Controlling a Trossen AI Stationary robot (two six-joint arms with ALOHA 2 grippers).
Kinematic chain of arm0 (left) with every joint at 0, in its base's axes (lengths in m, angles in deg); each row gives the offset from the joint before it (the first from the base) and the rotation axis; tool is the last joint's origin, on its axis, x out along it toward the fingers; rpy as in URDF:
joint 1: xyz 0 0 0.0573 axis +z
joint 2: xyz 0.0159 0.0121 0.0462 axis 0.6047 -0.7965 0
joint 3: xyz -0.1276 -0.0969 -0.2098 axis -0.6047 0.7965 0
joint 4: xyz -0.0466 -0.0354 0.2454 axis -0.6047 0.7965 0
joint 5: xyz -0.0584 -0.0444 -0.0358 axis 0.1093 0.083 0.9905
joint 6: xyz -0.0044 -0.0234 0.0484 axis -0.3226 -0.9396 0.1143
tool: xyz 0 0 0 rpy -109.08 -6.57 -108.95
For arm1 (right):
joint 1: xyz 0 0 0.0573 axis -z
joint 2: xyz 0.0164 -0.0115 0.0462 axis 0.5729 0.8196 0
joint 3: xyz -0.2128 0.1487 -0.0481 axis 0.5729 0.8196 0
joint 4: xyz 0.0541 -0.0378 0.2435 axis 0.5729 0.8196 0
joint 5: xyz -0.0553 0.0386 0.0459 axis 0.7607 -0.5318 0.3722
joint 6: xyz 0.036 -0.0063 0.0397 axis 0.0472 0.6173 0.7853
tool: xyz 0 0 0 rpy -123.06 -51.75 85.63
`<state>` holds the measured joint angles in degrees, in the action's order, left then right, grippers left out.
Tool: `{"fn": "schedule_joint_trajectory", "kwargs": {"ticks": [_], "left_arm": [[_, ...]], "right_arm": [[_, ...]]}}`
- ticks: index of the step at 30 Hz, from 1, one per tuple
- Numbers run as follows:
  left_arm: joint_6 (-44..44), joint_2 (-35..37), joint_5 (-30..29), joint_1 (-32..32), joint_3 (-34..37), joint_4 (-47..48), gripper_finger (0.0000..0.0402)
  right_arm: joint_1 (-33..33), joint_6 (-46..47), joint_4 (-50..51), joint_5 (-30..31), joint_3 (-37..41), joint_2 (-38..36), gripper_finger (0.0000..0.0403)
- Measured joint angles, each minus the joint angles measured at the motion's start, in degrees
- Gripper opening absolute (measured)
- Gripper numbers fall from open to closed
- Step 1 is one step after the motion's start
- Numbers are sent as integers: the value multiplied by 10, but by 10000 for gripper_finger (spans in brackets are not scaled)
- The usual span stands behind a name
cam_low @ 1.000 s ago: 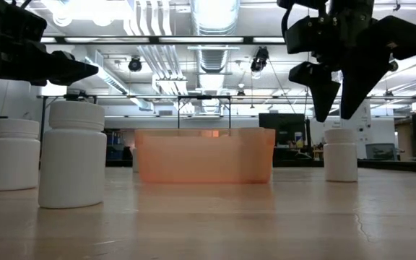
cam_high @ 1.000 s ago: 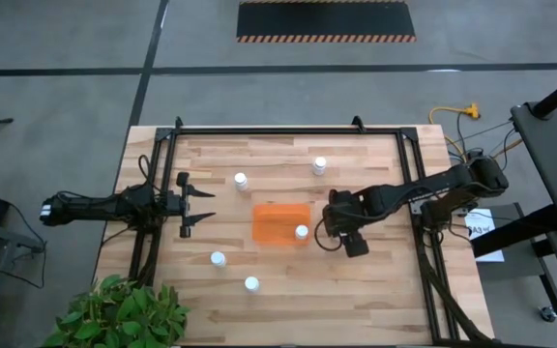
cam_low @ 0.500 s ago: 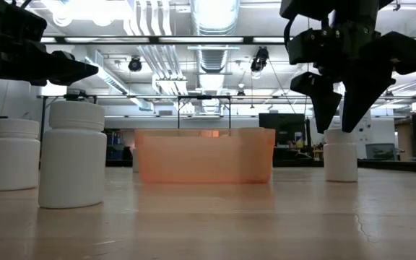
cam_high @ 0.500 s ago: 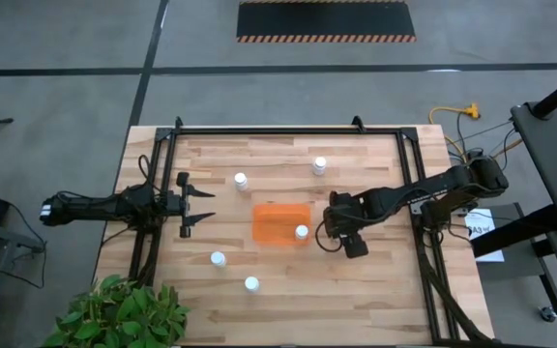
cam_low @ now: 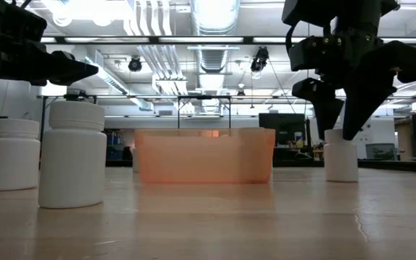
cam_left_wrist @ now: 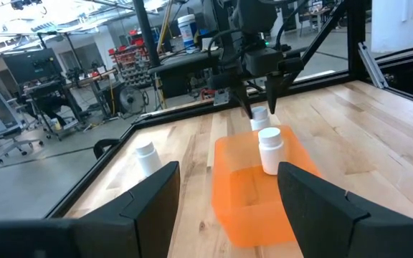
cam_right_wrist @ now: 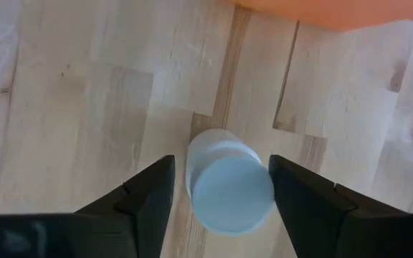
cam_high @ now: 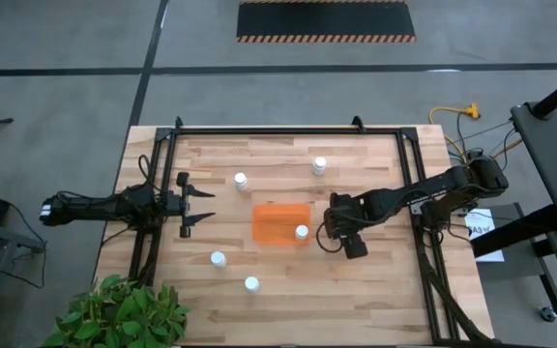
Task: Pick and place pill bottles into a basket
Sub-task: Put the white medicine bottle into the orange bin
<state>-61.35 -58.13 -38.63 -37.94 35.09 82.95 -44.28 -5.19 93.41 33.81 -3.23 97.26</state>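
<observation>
A: Where is the right pincer (cam_high: 315, 235)?

B: Right of centre in the high view, its fingers apart, straddling a small white cylindrical pill bottle (cam_right_wrist: 228, 190) without clamping it, beside the shallow orange rectangular basket (cam_high: 280, 223).

A: And the left pincer (cam_high: 208, 204)?

B: Left of centre above the wooden counter (cam_high: 375, 290), fingers apart, empty.

- The floor (cam_high: 66, 97) is grey, with dark lines.
- A black mat (cam_high: 325, 19) with striped edges lies far off.
- A green plant (cam_high: 119, 314) sits by the wooden table (cam_high: 278, 309).
- Bright lights (cam_low: 215, 11) and pipes (cam_low: 150, 25) hang overhead.
</observation>
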Motion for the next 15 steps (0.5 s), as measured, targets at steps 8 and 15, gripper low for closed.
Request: {"fn": "schedule_joint_trajectory", "kwargs": {"ticks": [8,15], "left_arm": [[0,0,0,0,0,0,218],[0,0,0,0,0,0,218]], "right_arm": [[3,0,2,-2,0,0,141],[11,-7,6,-1,-11,1,141]]}}
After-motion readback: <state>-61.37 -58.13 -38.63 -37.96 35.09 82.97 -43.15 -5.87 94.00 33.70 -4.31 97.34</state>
